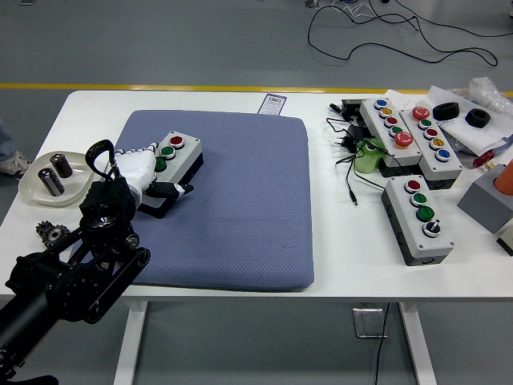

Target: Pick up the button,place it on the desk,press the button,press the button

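where blue mat (240,200) covers white table (337,241), grey floor (200,40)

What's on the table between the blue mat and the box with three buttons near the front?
In the head view, between the blue mat and the three-button box, only bare white table shows; a loose black cable ends farther back.

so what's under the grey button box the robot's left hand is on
The blue-grey quilted pad lies under the grey button box; the white-gloved left hand hides the box's near-left part.

Head view: from high on the robot's side, facing forward and down
Coverage: most of the tabletop (345,265), floor beyond
Nearness: moderate
Other views: only one
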Controlling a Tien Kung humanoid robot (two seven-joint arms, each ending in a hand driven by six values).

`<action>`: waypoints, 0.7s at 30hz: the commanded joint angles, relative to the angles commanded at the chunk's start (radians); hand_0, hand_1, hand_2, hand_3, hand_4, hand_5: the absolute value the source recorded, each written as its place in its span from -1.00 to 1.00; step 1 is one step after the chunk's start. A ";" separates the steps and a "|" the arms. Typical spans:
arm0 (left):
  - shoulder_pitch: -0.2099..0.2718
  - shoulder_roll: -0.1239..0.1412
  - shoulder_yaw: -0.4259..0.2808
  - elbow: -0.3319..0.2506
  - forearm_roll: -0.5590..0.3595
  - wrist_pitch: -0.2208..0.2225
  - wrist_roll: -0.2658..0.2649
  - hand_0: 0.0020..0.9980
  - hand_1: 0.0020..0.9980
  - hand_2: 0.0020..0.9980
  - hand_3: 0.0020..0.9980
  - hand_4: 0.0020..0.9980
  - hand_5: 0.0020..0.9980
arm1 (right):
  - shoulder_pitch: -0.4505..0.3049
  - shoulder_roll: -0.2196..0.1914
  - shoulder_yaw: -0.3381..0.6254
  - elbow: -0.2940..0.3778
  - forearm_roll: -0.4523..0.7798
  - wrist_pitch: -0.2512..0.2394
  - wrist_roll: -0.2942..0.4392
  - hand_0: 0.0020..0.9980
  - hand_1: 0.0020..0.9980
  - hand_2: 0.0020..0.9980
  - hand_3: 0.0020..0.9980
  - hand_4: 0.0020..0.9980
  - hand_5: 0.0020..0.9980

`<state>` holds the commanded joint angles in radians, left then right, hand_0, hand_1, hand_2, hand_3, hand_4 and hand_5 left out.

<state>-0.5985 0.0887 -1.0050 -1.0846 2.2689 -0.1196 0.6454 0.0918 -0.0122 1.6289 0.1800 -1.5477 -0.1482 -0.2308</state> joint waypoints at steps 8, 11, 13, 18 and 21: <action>-0.038 -0.032 0.001 0.070 0.000 0.003 0.000 0.39 0.79 1.00 1.00 0.97 -0.05 | -0.002 0.000 0.001 0.000 -0.002 -0.002 0.000 0.34 0.36 0.40 0.20 -0.12 -0.43; -0.047 -0.037 0.002 0.098 0.000 0.007 0.000 0.39 0.79 1.00 1.00 0.97 -0.05 | -0.003 -0.001 0.002 0.000 -0.003 -0.002 0.001 0.34 0.36 0.40 0.20 -0.12 -0.43; -0.049 -0.039 0.001 0.115 0.000 0.007 0.000 0.39 0.79 1.00 1.00 0.97 -0.05 | -0.004 -0.001 0.002 0.000 -0.003 -0.003 0.001 0.34 0.36 0.40 0.20 -0.12 -0.43; -0.045 -0.037 0.005 0.139 0.000 0.013 0.000 -0.25 0.10 0.71 1.00 0.86 -0.30 | -0.004 -0.001 0.003 0.000 -0.003 -0.005 0.001 0.34 0.36 0.40 0.20 -0.12 -0.43; -0.042 -0.034 0.012 0.144 0.000 0.032 0.000 -0.72 -0.55 -0.40 0.75 0.62 -0.71 | -0.003 -0.001 0.004 0.000 -0.004 -0.005 0.000 0.34 0.35 0.40 0.20 -0.12 -0.43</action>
<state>-0.6401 0.0551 -0.9933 -0.9408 2.2689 -0.0872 0.6454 0.0887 -0.0134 1.6324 0.1800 -1.5516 -0.1534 -0.2303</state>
